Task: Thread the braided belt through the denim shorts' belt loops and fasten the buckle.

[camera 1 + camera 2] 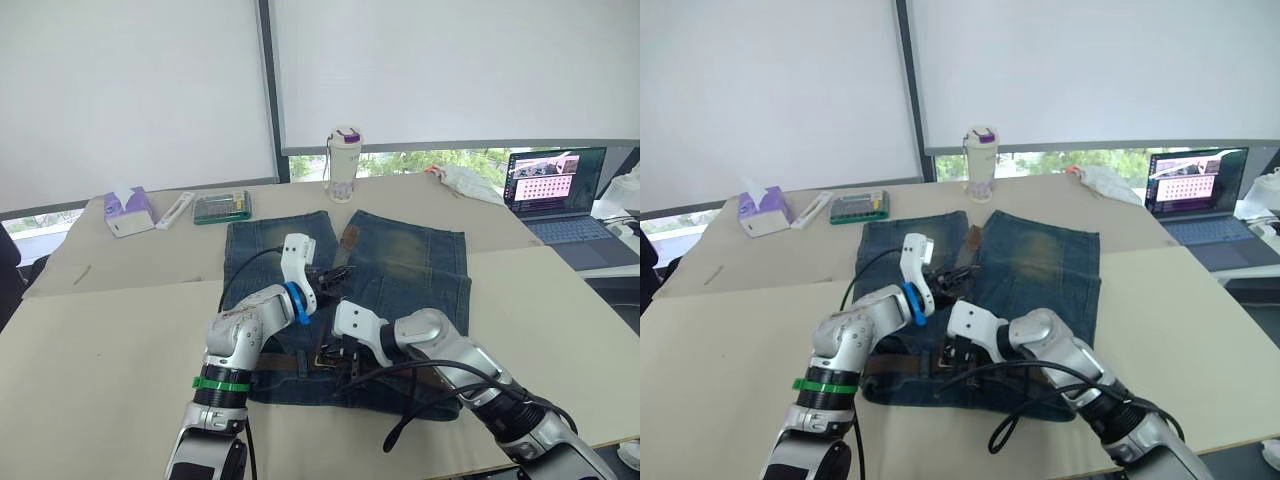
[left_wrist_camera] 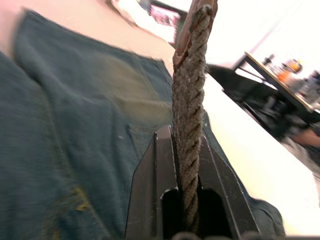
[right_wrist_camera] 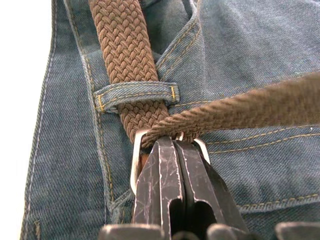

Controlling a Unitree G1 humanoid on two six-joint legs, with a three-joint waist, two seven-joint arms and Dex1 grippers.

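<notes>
Both pairs of black fingers are clamped tight. The left gripper (image 2: 187,200) pinches the braided belt (image 3: 125,55) edge-on near its leather tip, lifted at centre frame of the head views. The right gripper (image 3: 170,150) is closed on the silver buckle (image 3: 137,162), low centre, at the waistband of the denim shorts (image 1: 410,255).

The strap already lies under one of the belt loops (image 3: 135,95) and its free end runs through the buckle frame. As I see it, the step is drawing that end through, so the right should pin the buckle flat while the left pulls steadily along the waistband without twisting the weave.

Black cables (image 1: 420,415) trail over the hem at lower centre and could snag. The bottle (image 1: 342,165), tissue box (image 1: 130,210) and laptop (image 1: 555,190) along the top are well apart from the work.
</notes>
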